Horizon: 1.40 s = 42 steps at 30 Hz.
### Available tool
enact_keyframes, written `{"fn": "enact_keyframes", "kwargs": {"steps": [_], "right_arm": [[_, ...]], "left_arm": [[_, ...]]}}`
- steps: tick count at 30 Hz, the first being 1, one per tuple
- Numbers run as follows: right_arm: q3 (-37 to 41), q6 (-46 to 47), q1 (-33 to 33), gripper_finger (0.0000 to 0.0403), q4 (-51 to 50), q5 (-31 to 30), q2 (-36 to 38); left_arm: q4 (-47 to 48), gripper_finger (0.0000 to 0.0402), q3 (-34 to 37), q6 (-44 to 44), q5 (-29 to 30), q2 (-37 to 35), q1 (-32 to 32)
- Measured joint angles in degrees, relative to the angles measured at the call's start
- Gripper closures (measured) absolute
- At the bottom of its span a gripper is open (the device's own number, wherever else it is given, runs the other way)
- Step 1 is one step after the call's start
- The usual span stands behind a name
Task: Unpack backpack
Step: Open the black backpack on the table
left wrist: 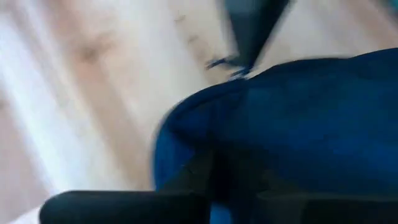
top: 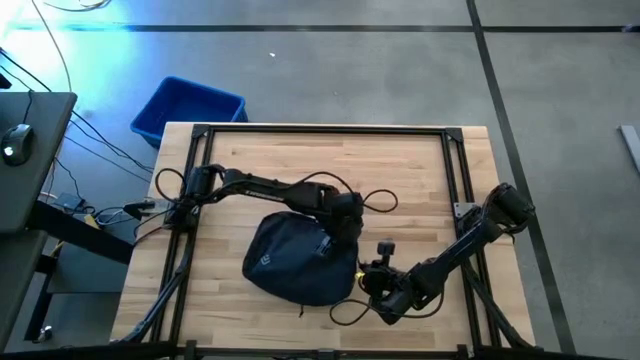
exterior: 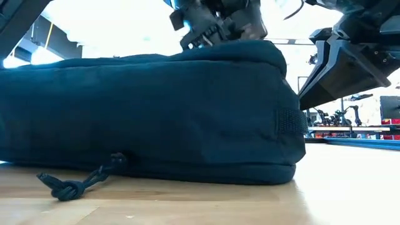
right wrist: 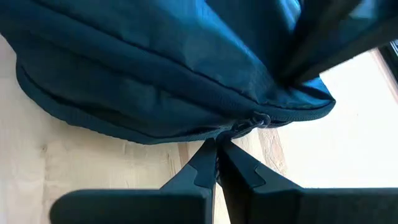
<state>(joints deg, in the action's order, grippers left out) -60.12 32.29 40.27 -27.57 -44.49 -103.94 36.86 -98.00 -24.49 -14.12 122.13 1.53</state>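
Your backpack (top: pixel 295 262) lies flat near the middle of the wooden table (top: pixel 400 165). Your left gripper (top: pixel 345 232), fingers clenched, presses its upper right edge. Your right gripper (right wrist: pixel 216 155), fingers pinched together, touches the zipper pull (right wrist: pixel 254 121).

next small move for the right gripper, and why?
Probably pull the right gripper along the seam: its fingers are shut at the zipper pull on the backpack edge, the zip looks closed, and the left gripper sits shut on the bag's top.
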Motion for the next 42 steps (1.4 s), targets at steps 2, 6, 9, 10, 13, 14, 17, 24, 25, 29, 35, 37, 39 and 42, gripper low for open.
{"fn": "enact_keyframes", "kwargs": {"steps": [2,6,9,10,13,14,17,24,25,29,35,37,39,42], "right_arm": [[0.00,-0.05,0.30,0.0403,-0.01,-0.62,0.00],[0.00,0.01,1.48,0.0403,-0.03,-2.09,0.00],[0.00,0.24,2.38,0.0403,-0.01,-2.51,0.00],[0.00,0.26,2.73,0.0403,-0.04,-2.53,0.00],[0.00,0.99,3.67,0.0403,-0.05,-3.21,0.00],[-0.01,1.24,3.94,0.0403,0.00,-3.33,0.00],[-0.02,1.81,4.45,0.0403,0.45,-3.30,0.02],[-0.02,3.75,4.50,0.0403,2.63,-4.61,0.02],[-0.02,4.31,4.48,0.0403,2.54,-5.48,0.02],[-0.02,7.17,4.50,0.0403,1.05,-7.93,0.09],[-0.02,10.70,4.50,0.0403,-4.72,-8.92,2.29],[-0.02,10.80,4.13,0.0403,-7.29,-9.52,4.16],[-0.02,10.72,2.99,0.0402,-10.74,-9.62,6.45],[-0.02,5.72,-0.41,0.0391,-15.54,-8.15,10.47]], "left_arm": [[0.81,0.0399,0.00,0.38,2.65,0.00,-0.46],[1.59,0.0401,0.99,3.39,7.94,-0.18,-2.11],[3.42,0.0401,2.78,5.59,10.86,-0.49,-3.74],[3.87,0.0401,3.22,6.35,11.27,-0.64,-4.22],[4.27,0.0401,5.21,8.62,12.91,-0.97,-5.05],[4.36,0.0401,6.05,9.37,13.96,-1.06,-5.18],[5.25,0.0401,8.31,12.86,19.22,-1.33,-5.90],[7.36,0.0402,11.60,22.68,29.78,-4.13,-6.94],[7.40,0.0402,11.73,23.43,29.72,-4.92,-6.44],[7.14,0.0401,11.71,24.28,27.78,-9.85,-1.29],[5.41,0.0401,11.65,28.79,34.10,-15.78,8.93],[4.38,0.0401,11.65,30.74,39.53,-16.82,12.40],[4.22,0.0401,11.63,33.26,44.24,-17.11,15.55],[4.47,0.0401,11.63,35.28,45.93,-17.05,19.32]]}}
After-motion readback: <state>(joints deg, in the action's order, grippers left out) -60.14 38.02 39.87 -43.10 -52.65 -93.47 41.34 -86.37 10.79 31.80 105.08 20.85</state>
